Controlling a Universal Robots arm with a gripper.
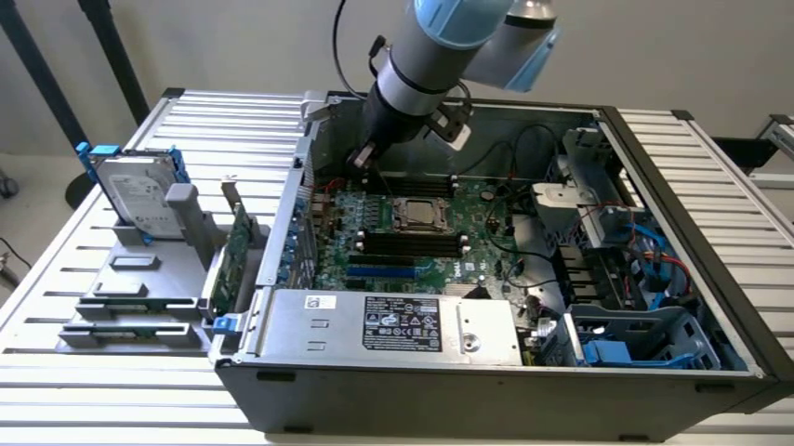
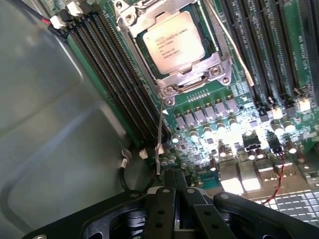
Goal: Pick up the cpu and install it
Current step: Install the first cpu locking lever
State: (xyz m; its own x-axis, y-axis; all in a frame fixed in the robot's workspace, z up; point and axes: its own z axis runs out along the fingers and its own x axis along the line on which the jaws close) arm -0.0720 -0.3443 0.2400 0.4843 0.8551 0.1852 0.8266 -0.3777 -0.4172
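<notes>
End effector (image 2: pixel 174 175), partly cropped, hovers pinched beside seated cpu (image 2: pixel 173 42).

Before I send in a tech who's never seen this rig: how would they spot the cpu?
Look into the open case, at the green motherboard. At the board's middle, between banks of black memory slots, sits a metal frame; the cpu is the flat silver square with printed text inside it.

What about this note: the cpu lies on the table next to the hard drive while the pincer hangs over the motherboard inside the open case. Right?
Not quite. The cpu is not on the table by the hard drive; the wrist view shows it sitting in its socket on the motherboard. The pincer does hang over the motherboard inside the open case.
</notes>
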